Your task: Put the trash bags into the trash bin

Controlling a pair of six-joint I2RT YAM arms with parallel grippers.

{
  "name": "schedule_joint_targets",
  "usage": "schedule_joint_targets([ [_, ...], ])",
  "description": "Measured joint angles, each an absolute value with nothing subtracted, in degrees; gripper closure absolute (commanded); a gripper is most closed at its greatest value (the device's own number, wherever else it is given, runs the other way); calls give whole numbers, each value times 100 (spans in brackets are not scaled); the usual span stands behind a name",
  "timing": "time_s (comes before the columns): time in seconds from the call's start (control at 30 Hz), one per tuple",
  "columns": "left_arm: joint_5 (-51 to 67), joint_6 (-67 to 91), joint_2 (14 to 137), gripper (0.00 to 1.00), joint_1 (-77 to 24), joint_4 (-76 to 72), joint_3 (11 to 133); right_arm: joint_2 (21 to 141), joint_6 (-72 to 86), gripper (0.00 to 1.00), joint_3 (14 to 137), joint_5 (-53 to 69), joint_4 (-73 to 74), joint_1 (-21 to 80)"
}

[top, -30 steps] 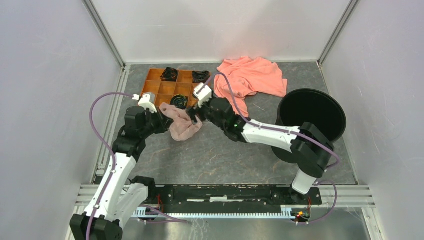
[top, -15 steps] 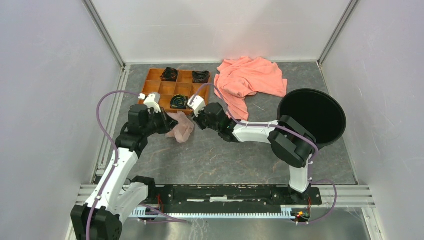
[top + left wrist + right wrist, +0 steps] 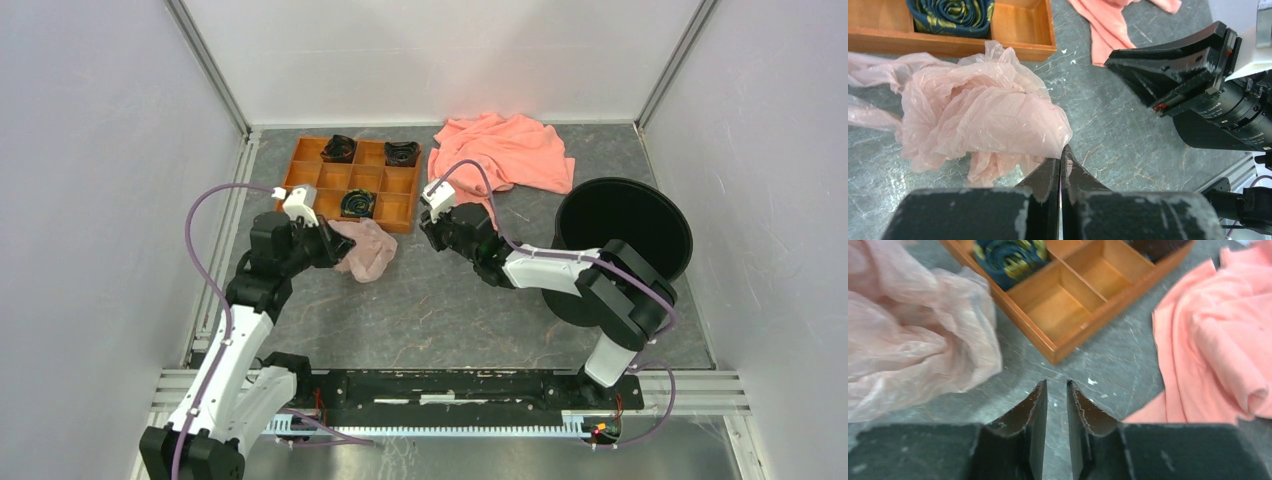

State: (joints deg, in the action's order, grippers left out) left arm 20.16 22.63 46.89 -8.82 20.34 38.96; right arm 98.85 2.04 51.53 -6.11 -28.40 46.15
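Note:
The trash bag (image 3: 366, 250) is a crumpled pale pink film bundle hanging from my left gripper above the grey floor just in front of the orange tray. My left gripper (image 3: 331, 246) is at its left edge. In the left wrist view its jaws (image 3: 1062, 151) are pressed together with the bag's (image 3: 978, 112) film caught at their tips. My right gripper (image 3: 429, 227) hovers to the right of the bag, apart from it. Its jaws (image 3: 1057, 385) stand almost closed, a narrow gap with only floor between them. The bag (image 3: 908, 340) lies to their left. The black trash bin (image 3: 620, 181) stands upright at the right.
An orange compartment tray (image 3: 330, 178) (image 3: 1063, 310) holds dark rolled items (image 3: 358, 203) at the back left. A salmon cloth garment (image 3: 505, 155) (image 3: 1218, 340) lies at the back, between tray and bin. Grey walls close in the left, right and far sides.
My right gripper has pulled away from the bag to the right and its jaws have closed most of the way. The bag stays bunched at my left gripper.

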Motion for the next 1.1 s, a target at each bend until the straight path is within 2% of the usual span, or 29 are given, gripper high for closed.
schedule_joint_targets([
  [0.1,2128,2263,4493,98,-913,1942,3876,9712,274,40,5129,-209,-3022,4639],
  [0.2,2265,2263,4418,98,-954,1872,3870,9524,416,29,4939,189,-3319,4650],
  [0.4,2602,2263,4421,98,-989,1737,3809,9574,773,26,4847,1076,-3957,4703],
  [0.6,3175,2270,4215,98,-989,1457,3704,10020,694,22,5122,1352,-3903,5002],
  [0.63,3282,2272,4123,98,-989,1402,3667,10044,663,25,5142,1354,-3883,5041],
  [0.67,3382,2274,4023,98,-989,1321,3625,10055,631,35,5142,1352,-3865,5070],
  [0.73,3568,2283,3809,98,-996,1190,3555,10068,589,69,5144,1343,-3857,5081],
  [0.83,3798,2333,3542,98,-1000,1022,3496,10143,554,97,5203,1295,-3852,5074],
  [0.97,3791,2589,3247,98,-1011,937,3498,10232,569,100,5227,1153,-3791,5072],
  [1.1,2742,3201,3188,98,-1022,1800,3981,10204,440,100,5227,915,-3621,5072],
])
